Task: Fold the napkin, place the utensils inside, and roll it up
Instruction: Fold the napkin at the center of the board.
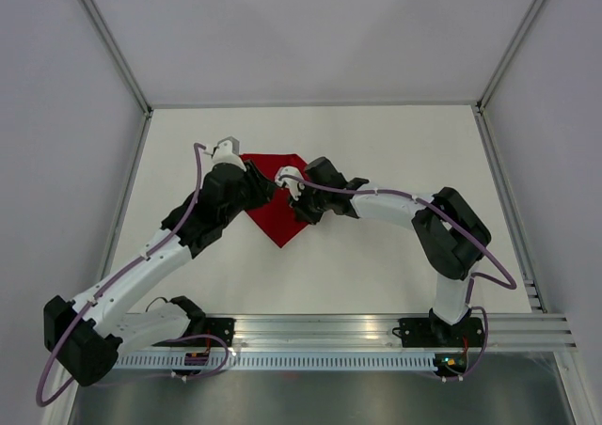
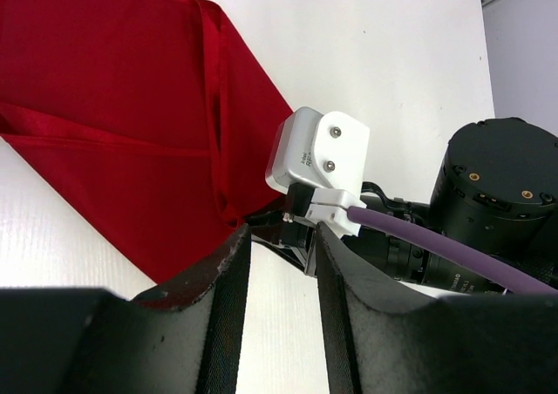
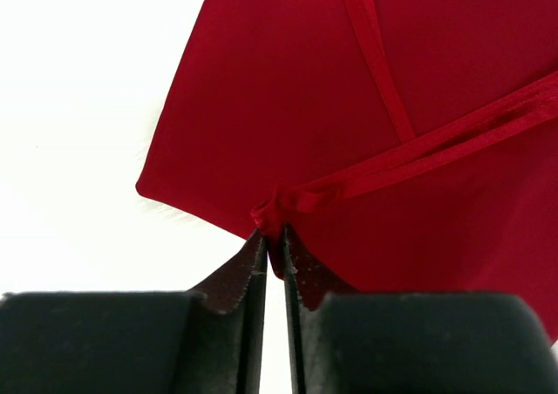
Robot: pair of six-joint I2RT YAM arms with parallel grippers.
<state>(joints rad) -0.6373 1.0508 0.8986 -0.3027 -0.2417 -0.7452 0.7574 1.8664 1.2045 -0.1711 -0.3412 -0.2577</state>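
Pinching napkin fold: R gripper clenched, in from 3 o'clock; L gripper released, empty, at 9 o'clock.

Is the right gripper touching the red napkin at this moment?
Touching. The right wrist view shows the right gripper with its jaws shut on a bunched corner of the napkin; the red cloth is pinched between them.

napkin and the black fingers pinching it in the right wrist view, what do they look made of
Napkin: thin woven cloth, probably cotton or polyester, with a faint sheen; stitched hem bands and soft creases show. Fingers: matte black, likely plastic or rubber; their edges look rough and grainy.
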